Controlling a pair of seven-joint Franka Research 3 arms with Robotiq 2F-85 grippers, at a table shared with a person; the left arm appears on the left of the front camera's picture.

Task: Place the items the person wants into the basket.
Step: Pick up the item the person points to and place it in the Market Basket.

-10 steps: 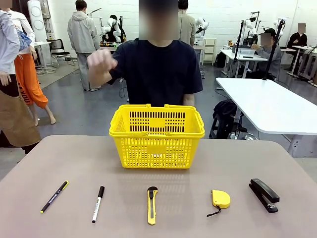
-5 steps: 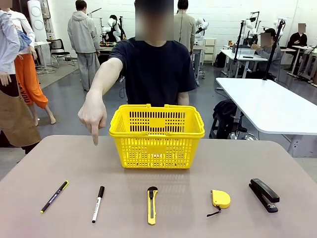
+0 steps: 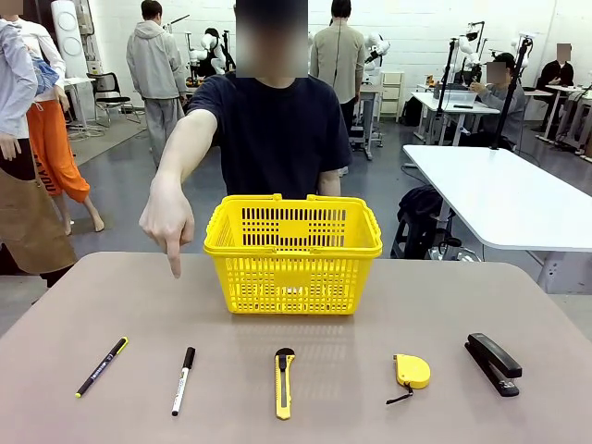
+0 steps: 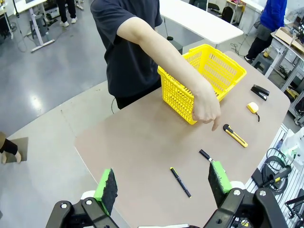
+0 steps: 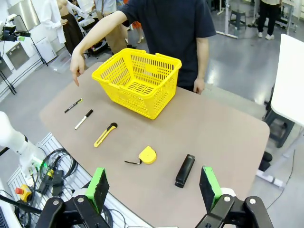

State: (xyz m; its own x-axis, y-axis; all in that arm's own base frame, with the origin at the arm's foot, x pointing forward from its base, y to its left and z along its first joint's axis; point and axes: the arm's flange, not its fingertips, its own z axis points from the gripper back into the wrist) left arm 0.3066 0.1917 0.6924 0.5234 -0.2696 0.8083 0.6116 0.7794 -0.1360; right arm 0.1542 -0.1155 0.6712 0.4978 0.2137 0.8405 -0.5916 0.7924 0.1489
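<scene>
The left gripper (image 4: 163, 183) and right gripper (image 5: 153, 183) hold their fingers (image 4: 107, 187) apart (nothing gripped). The hand (image 3: 168, 222) points down, likely at the marker (image 3: 183, 380), seven o'clock of the basket (image 3: 292, 250); grasp it mid-barrel, crosswise.

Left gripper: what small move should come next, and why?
Probably start the left gripper, jaws open and empty, down toward the marker. The person's hand points down on the robot's left, roughly in line with the marker, though the pen lies close, and the basket holds nothing yet.
</scene>
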